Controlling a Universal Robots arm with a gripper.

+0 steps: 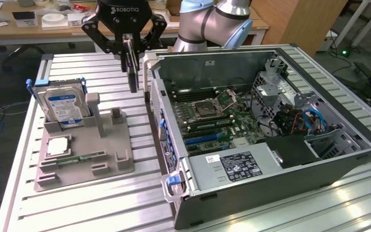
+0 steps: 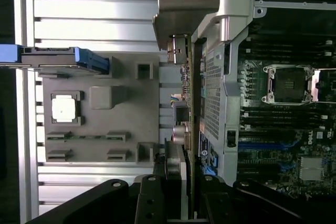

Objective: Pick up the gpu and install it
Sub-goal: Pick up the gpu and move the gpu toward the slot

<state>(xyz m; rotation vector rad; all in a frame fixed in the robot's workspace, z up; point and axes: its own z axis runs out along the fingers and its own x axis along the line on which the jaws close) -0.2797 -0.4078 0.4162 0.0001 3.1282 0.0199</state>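
gripper (image 1: 129, 47) clamped on gpu (image 1: 133, 72) | card upright, airborne | between grey parts holder (image 1: 82, 170) and open computer case (image 1: 256, 199)

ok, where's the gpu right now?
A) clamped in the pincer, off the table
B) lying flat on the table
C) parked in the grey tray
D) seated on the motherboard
A: the gpu hangs on edge from the pincer, in the air between the grey tray and the open case.

The upper edge of the gpu (image 1: 133, 72) is hidden between the fingers (image 1: 111, 46).
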